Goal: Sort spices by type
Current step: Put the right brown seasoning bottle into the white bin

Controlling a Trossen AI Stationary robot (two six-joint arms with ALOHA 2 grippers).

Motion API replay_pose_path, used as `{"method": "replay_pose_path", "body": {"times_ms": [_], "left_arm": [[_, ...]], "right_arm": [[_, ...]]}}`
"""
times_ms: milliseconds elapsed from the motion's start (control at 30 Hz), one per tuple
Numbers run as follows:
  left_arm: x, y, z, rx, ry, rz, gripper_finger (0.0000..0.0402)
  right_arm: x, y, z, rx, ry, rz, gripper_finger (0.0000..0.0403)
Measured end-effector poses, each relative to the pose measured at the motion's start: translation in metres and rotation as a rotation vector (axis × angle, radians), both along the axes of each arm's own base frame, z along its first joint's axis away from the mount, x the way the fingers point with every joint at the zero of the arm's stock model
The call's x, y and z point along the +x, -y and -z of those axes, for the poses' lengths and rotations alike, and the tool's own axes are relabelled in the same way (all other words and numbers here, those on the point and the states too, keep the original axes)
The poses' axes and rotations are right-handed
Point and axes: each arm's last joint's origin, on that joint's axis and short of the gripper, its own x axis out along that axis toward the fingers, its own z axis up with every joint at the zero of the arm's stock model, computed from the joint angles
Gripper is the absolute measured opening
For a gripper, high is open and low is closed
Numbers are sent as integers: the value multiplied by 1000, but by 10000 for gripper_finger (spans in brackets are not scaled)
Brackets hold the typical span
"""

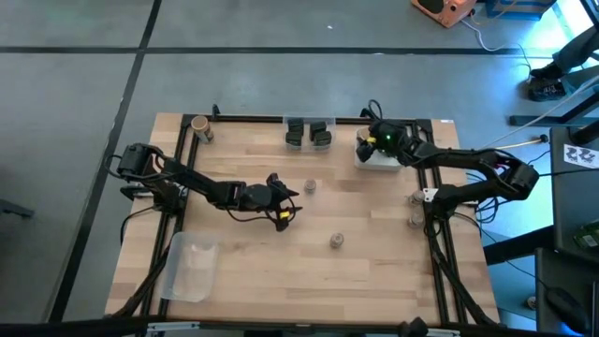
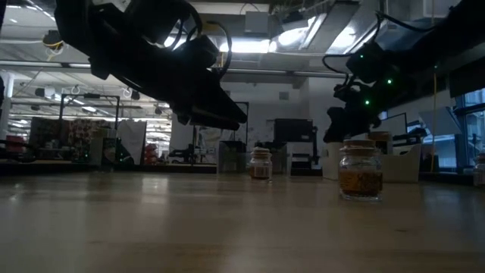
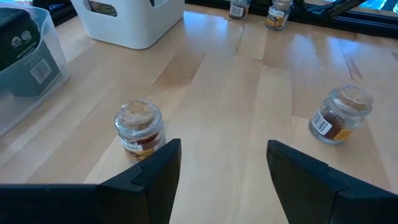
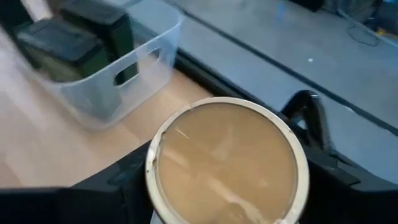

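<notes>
My right gripper (image 4: 227, 186) is opening around a round tan-topped jar (image 4: 227, 158) over the white tray (image 1: 379, 157) at the table's far right. Beside it, dark boxy jars (image 1: 309, 133) stand in a clear tray (image 4: 93, 68). My left gripper (image 3: 224, 168) hangs open over the table's middle (image 1: 284, 201). Two small brown-topped jars stand upright on the wood ahead of it, one (image 3: 140, 127) close by its finger and one (image 3: 341, 114) farther off. A second tan-topped jar (image 1: 199, 126) stands at the far left. My right gripper is letting go of the tan-topped jar, the two fingers opening at its sides just below the lid (image 4: 227, 155). The fingers come in at a slant, and the lid faces up at the wrist camera. Whether the jar's base rests in the white tray is hidden.
Two more small jars (image 1: 413, 198) (image 1: 416, 219) stand near the right edge. Another clear tray (image 1: 192, 267) lies at the near left. Bare wood stretches across the near middle, around one small jar (image 1: 335, 241). Black frame rails run along the table's edges.
</notes>
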Motion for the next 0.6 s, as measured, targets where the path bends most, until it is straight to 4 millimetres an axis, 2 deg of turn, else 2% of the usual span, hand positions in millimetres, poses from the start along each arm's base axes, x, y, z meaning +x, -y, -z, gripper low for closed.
{"method": "replay_pose_path", "body": {"times_ms": [167,433,600], "left_arm": [[0,0,0,-1,1,0,221],[0,0,0,-17,5,-8,221],[0,0,0,-43,11,-21,221]], "right_arm": [[-2,-2,4,-11,11,2,302],[-2,-2,4,-15,6,-4,297],[0,-1,-8,-11,-5,-17,309]]}}
